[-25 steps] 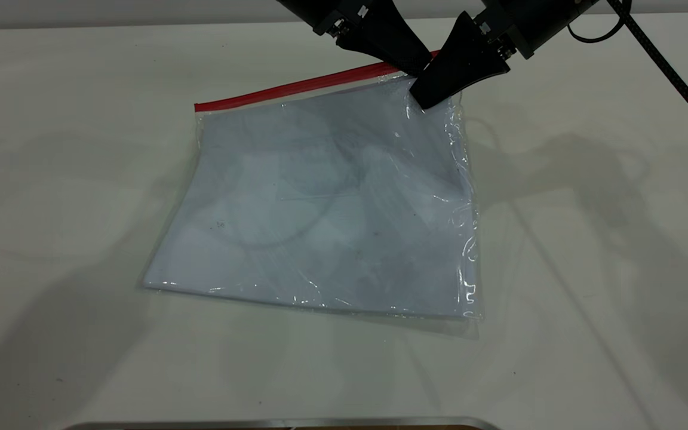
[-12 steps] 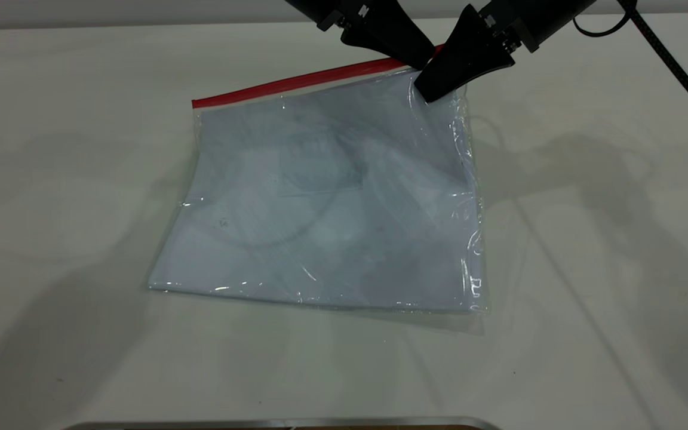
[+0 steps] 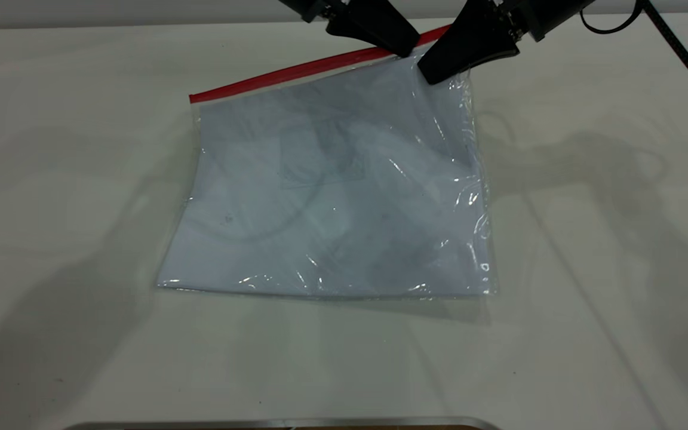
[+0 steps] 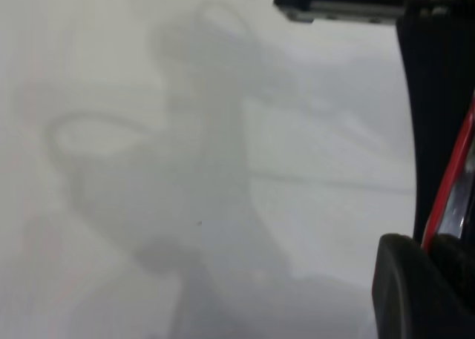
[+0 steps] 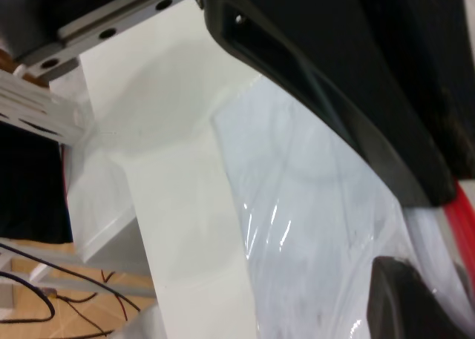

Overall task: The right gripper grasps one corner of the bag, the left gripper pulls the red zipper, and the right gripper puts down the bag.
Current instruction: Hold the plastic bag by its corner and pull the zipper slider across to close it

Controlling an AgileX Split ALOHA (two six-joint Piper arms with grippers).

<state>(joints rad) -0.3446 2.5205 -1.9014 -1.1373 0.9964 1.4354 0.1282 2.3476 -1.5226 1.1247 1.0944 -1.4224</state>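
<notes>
The bag (image 3: 332, 185), a clear pouch showing white paper, lies on the white table (image 3: 51, 179) with its far right corner lifted. The red zipper (image 3: 296, 71) runs along its far edge. My right gripper (image 3: 430, 74) is shut on the corner of the bag (image 3: 439, 80) at the zipper's right end, and the clear plastic (image 5: 319, 235) hangs from my right gripper (image 5: 427, 231) there. Right beside it, my left gripper (image 3: 407, 51) is shut on the zipper. In the left wrist view the red zipper (image 4: 453, 183) runs into my left gripper (image 4: 429, 250). The slider tab is hidden.
A black cable (image 3: 684, 57) slants over the table's far right. A metal rim (image 3: 284, 423) shows at the near edge. The right wrist view shows the table's edge (image 5: 133, 228) and an aluminium rail (image 5: 111, 24).
Both grippers have moved up and toward the far edge together. The bag's far right corner rose with them, and the near edge slid away from the camera.
</notes>
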